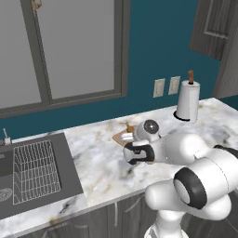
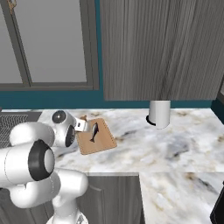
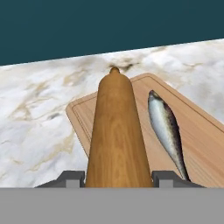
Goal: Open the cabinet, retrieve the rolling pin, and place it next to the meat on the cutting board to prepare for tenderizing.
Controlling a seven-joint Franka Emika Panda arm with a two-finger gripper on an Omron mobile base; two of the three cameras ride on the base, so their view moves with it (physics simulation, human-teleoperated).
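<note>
Item: orange-tan wooden rolling pin with rounded ends [image 3: 114, 135]. Location: in my two-finger claw [image 3: 117, 178], one dark fingertip pressed on each side of its near end, so I log the claw as clamped on the pin. The pin's long axis runs straight out from the claw, away from the hand camera.

Item: tan wooden cutting board with a grooved rim [image 3: 199, 140]. Location: flat on the white marbled countertop [image 3: 39, 127]. In the hand view the pin hangs over the board's left portion; I cannot tell whether it touches the wood.

Item: slim silver-grey fish [image 3: 165, 129], which I take for the meat. Location: lying on the board, just beside the pin on its right in the hand view, its length running nearly parallel to the pin's axis, a strip of bare board between them.

Item: dark grey wood-grain wall cabinet [image 2: 162, 48]. Location: above the counter, behind the board.

Judgement: retrieval is done; the pin is already lined up alongside the fish, so I expect only lowering and release remain.
</note>
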